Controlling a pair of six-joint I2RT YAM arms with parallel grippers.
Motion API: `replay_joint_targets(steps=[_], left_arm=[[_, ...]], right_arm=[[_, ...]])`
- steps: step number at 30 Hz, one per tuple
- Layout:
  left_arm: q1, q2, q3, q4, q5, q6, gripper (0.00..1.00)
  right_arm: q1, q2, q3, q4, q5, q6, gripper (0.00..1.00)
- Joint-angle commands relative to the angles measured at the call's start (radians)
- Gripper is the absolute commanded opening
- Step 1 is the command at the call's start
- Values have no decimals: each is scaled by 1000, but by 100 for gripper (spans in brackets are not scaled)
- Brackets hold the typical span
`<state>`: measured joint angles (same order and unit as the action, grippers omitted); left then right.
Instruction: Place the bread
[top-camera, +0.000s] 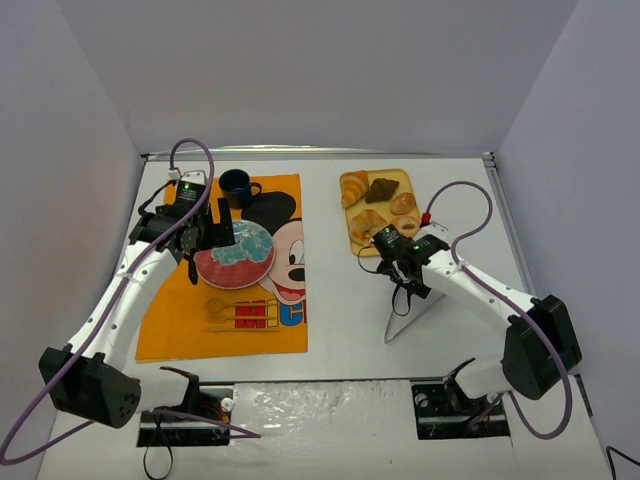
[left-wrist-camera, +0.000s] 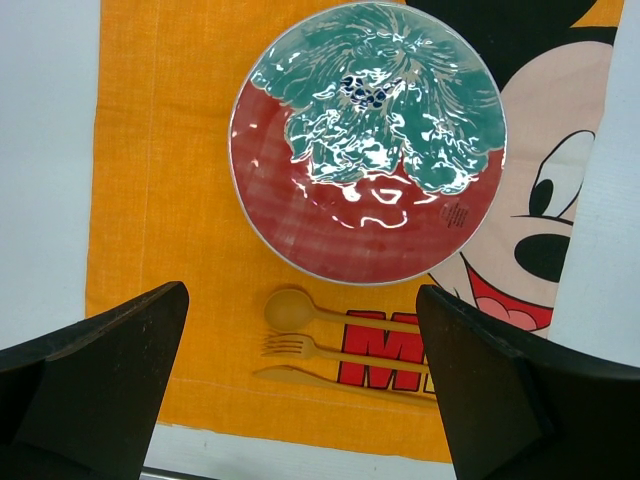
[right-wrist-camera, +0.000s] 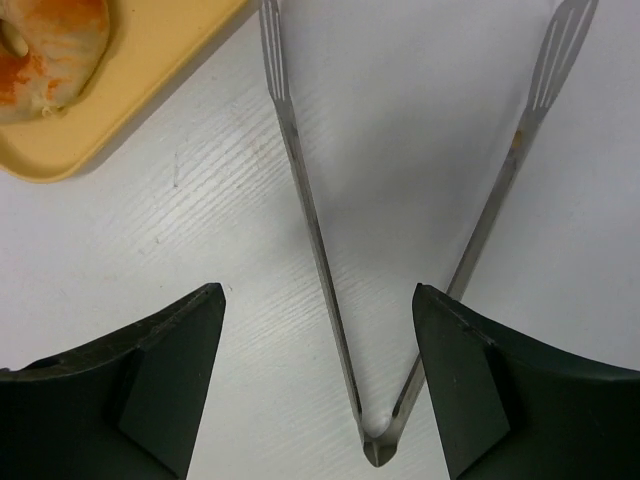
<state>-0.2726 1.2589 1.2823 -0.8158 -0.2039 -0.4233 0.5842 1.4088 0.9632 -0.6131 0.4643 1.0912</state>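
The bread, a golden crescent croissant (top-camera: 354, 187), lies at the back left of the yellow tray (top-camera: 400, 175) in the top view. It does not show in either wrist view. The red and teal plate (top-camera: 234, 253) sits on the orange placemat (top-camera: 170, 310); it also shows in the left wrist view (left-wrist-camera: 367, 140). My left gripper (top-camera: 205, 235) (left-wrist-camera: 300, 390) is open and empty, hovering at the plate's left. My right gripper (top-camera: 405, 280) (right-wrist-camera: 320, 380) is open and empty, above metal tongs (top-camera: 410, 310) (right-wrist-camera: 300, 190) that lie spread on the table, their hinge between my fingers.
The tray also holds a dark chocolate pastry (top-camera: 382, 189) and ring doughnuts (top-camera: 367, 222) (right-wrist-camera: 45, 50). A dark blue cup (top-camera: 237, 186) stands behind the plate. A wooden spoon (left-wrist-camera: 290, 310), fork and knife lie on the placemat in front of the plate.
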Motion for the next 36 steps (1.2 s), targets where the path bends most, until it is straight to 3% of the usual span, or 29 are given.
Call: replay_joint_targets(steps=[1, 5, 13, 22, 36], left_arm=[[7, -10, 18, 52, 20, -13, 97], [7, -20, -2, 58, 26, -14, 97], [7, -32, -26, 71, 38, -11, 97], [7, -35, -33, 74, 39, -6, 97], [7, -15, -40, 78, 41, -5, 97]], right_arm=[[15, -33, -62, -87, 35, 241, 74], [22, -21, -112, -92, 35, 285, 79], [30, -73, -212, -63, 34, 312, 100], [33, -64, -241, 26, 6, 292, 100], [48, -142, -186, -9, -1, 303, 100]])
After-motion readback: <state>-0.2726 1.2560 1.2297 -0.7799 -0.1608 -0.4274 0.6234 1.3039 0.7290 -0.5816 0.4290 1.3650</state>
